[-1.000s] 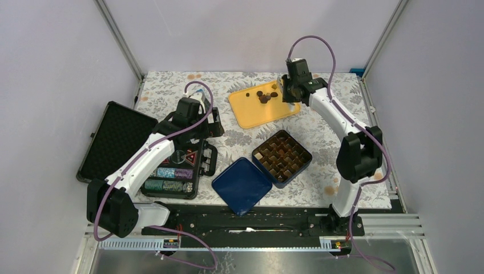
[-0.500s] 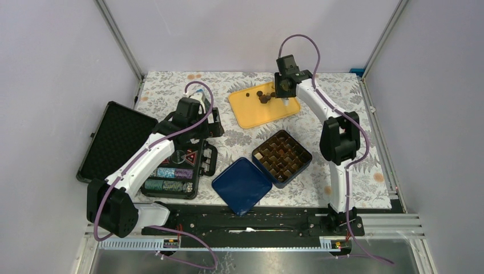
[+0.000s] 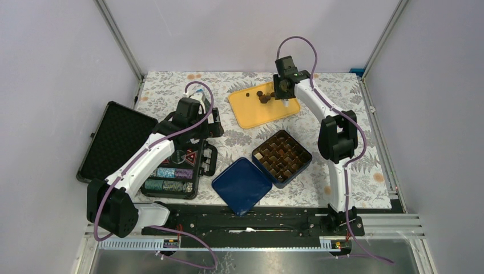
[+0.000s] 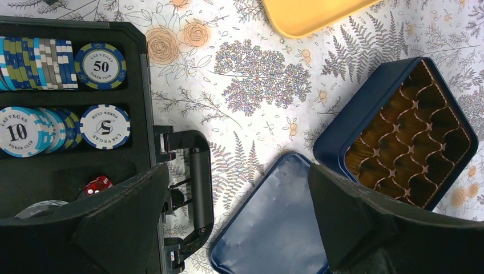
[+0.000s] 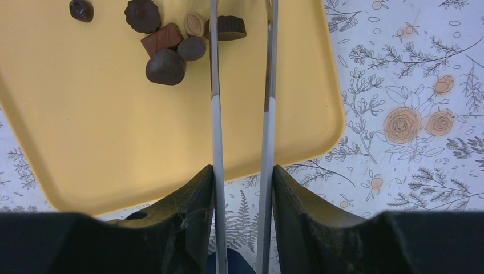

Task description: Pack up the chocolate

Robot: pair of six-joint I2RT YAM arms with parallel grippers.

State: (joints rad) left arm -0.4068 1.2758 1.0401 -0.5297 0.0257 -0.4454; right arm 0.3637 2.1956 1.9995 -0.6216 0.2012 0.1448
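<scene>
At the far left, the foam-lined lid of a black case lies open, and its base holds rows of poker chips. The left arm reaches over this case exactly as it did a second ago. Its left pincer is spread wide with nothing in it, above the case handle and the flower-patterned bench.

Near the middle, a blue lid lies flat. Just to its right stands the blue tin, with a brown liner of small compartments. Neither has shifted.

Behind them is the yellow tray, which carries the chocolate. Most of it is a tight cluster of brown pieces near the tray's far edge, with one dark piece lying apart to the left. The pieces lie as they did before.

The right arm is what differs. A second ago its wrist hung at the tray's right edge, beyond the cluster. It has since swung left, elbow drawn in, and now stands over the tray, barely moved from half a second ago. The right pincer points its two long thin blades at the cluster. The blades stand narrowly apart and parallel, gripping nothing. A round brown cup-shaped piece lies in the gap beside the left blade and clear of the right one. The blade tips run out of the wrist view.
</scene>
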